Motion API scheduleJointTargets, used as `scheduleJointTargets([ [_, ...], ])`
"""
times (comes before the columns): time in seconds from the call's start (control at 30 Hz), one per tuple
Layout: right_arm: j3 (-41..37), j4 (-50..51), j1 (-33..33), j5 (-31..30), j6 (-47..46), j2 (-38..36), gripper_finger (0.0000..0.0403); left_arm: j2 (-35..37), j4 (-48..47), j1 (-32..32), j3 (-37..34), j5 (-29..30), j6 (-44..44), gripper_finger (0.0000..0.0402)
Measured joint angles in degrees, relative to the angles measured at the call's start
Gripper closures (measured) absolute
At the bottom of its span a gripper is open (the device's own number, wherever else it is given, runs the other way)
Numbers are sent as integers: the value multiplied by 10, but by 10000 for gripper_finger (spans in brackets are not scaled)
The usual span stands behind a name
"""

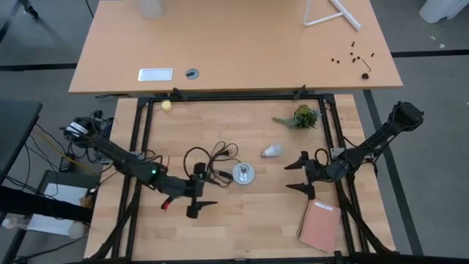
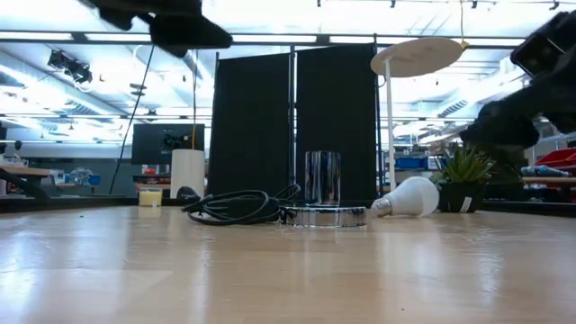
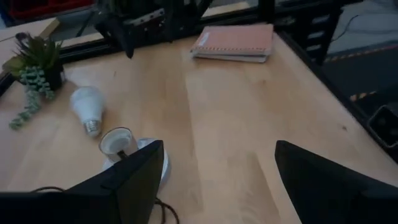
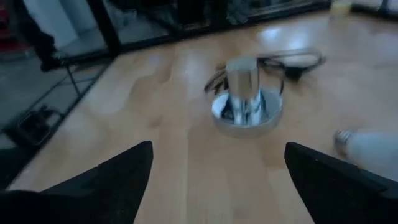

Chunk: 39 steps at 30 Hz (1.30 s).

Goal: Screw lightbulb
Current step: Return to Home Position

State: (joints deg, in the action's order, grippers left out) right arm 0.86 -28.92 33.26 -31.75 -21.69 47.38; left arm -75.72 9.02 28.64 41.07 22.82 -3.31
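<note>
The white lightbulb (image 1: 272,151) lies on its side on the table, right of the silver socket (image 1: 243,174) with its coiled black cord (image 1: 209,163). It also shows in the low view (image 2: 411,197), the left wrist view (image 3: 87,107) and the right wrist view (image 4: 372,151). My left gripper (image 1: 200,191) is open and empty, left of the socket. My right gripper (image 1: 300,175) is open and empty, right of the socket and nearer than the bulb.
A small potted plant (image 1: 300,117) stands at the far right. A reddish notebook (image 1: 320,226) lies at the near right. A small yellow object (image 1: 167,105) sits at the far left. Bare wood lies between the grippers on the near side.
</note>
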Motion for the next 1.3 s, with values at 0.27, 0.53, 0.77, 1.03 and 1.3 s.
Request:
scheduleJointTargets([
  [0.27,-5,27,0,31,-26,2,30,67,118,0,-131,-26,-22,89],
  [0.53,-5,26,-5,31,11,4,30,124,143,0,-213,-26,-63,89],
  [0.77,-5,12,-5,32,9,3,30,129,156,-1,-247,-21,-66,89],
  [1.03,-5,9,-5,33,9,-4,30,129,166,-1,-309,-39,-116,89],
  [1.3,-5,54,-5,33,9,-38,30,129,290,-1,-381,-91,-98,89],
])
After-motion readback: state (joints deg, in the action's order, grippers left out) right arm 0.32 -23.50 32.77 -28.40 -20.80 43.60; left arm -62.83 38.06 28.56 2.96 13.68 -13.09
